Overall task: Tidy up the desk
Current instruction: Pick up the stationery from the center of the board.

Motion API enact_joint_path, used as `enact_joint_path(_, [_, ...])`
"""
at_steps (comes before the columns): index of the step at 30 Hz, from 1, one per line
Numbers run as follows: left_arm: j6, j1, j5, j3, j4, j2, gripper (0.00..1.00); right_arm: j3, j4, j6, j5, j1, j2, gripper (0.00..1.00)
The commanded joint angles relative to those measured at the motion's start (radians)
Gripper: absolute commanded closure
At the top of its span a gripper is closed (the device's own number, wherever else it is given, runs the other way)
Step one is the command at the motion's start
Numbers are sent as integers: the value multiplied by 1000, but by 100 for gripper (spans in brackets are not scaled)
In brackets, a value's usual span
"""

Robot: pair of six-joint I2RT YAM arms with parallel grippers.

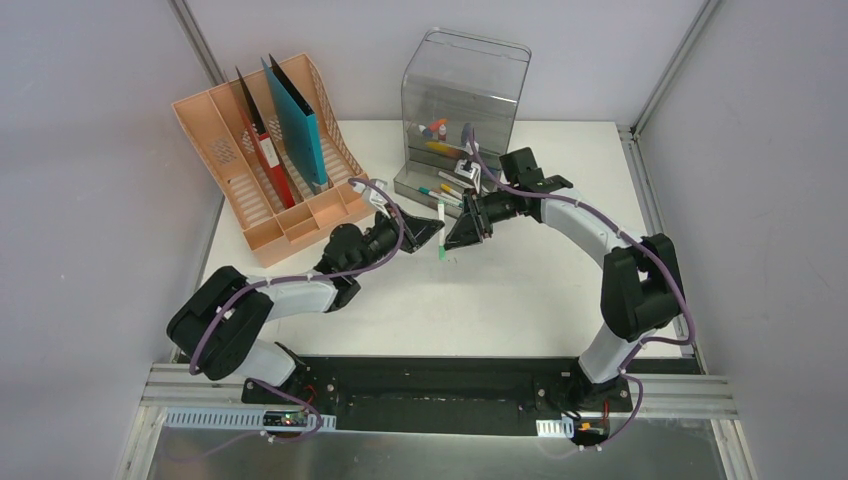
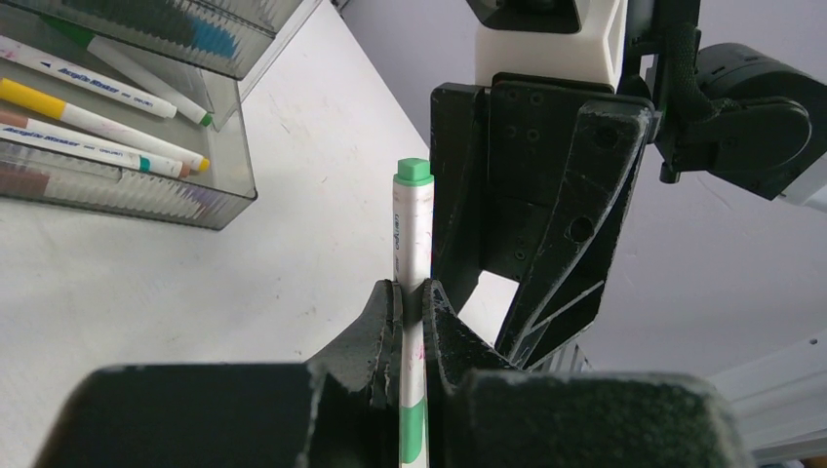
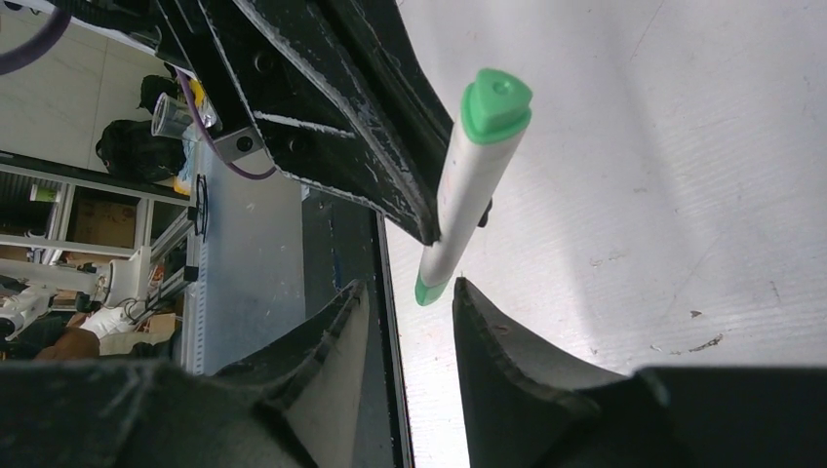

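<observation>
The white desk (image 1: 520, 290) holds everything. My left gripper (image 1: 437, 228) is shut on a white marker with green ends (image 1: 442, 242), held a little above the desk's middle. In the left wrist view the marker (image 2: 413, 224) stands up between the closed fingers of the left gripper (image 2: 411, 292), green cap on top. My right gripper (image 1: 457, 236) faces it from the right, almost touching. Seen from the right wrist, the right gripper (image 3: 410, 288) is open, and the marker's (image 3: 473, 185) lower green end hangs just at its fingertips, touching neither.
A clear grey drawer box (image 1: 465, 90) stands at the back centre, its bottom drawer (image 2: 127, 146) pulled out with several markers inside. A peach file rack (image 1: 270, 160) with red and teal folders sits at the back left. The black front rail runs along the near edge.
</observation>
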Motion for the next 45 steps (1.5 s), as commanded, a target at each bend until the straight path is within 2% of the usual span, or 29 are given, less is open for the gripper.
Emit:
enact_joint_path(1, [-8, -15, -19, 22, 107, 12, 100, 28, 55, 39, -29, 7, 8, 60])
enact_joint_path(18, [-43, -34, -39, 30, 187, 63, 100, -11, 206, 174, -53, 15, 16, 63])
enact_joint_path(20, [-52, -34, -45, 24, 206, 73, 100, -9, 206, 174, -62, 14, 18, 70])
enact_joint_path(23, [-61, -34, -51, 18, 225, 82, 100, -9, 207, 174, -66, 15, 17, 91])
enact_joint_path(25, [-62, -34, -56, 14, 227, 81, 100, -9, 206, 174, -65, 14, 17, 100])
enact_joint_path(29, [-57, -34, -63, 3, 225, 72, 100, -9, 207, 174, -65, 15, 18, 100])
enact_joint_path(30, [-56, -34, -62, 0, 221, 69, 97, -7, 206, 174, -65, 15, 19, 100])
enact_joint_path(33, [-49, -34, -60, -4, 205, 63, 79, -1, 182, 159, -68, 14, 23, 100])
enact_joint_path(35, [-38, -33, -60, -8, 198, 55, 70, 25, 105, 91, -77, 15, 30, 100])
enact_joint_path(36, [-28, -33, -61, -11, 191, 45, 65, 48, 26, 26, -79, 14, 34, 100])
enact_joint_path(39, [46, -30, -67, -30, 133, -19, 45, 152, -297, -339, -42, 15, 47, 100])
enact_joint_path(41, [114, -28, -70, -34, 56, -86, 35, 182, -396, -442, 13, 14, 44, 100])
enact_joint_path(45, [279, -25, -93, -17, -202, -247, 16, 176, -425, -514, 123, 11, 14, 100])
